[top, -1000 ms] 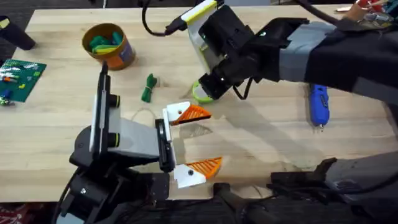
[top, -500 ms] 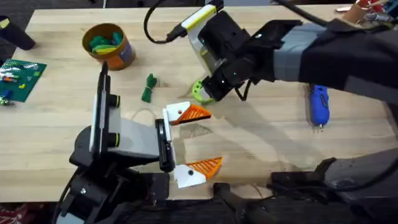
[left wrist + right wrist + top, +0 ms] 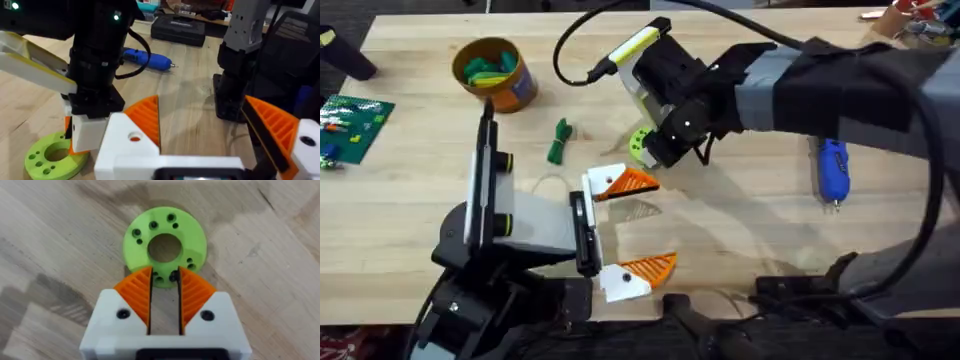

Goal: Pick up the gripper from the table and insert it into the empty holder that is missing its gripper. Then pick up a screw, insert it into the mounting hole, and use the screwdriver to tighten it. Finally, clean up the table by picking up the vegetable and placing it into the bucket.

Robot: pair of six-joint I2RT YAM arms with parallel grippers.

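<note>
Right gripper (image 3: 164,287) narrowly parted, empty, over lime disc (image 3: 165,242). Left gripper (image 3: 631,224) wide open, empty. Vegetable (image 3: 559,142): light, knobbly; pinch mid-pod.

R gripper (image 3: 164,287) pointing down, fingers narrowly apart; L gripper (image 3: 630,225) wide.

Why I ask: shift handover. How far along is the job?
Nothing looks finished. In hand: the right end effector is down at the lime-green disc. Left to do: the screwdriver lies untouched on the table, and the vegetable lies outside the bucket.
</note>
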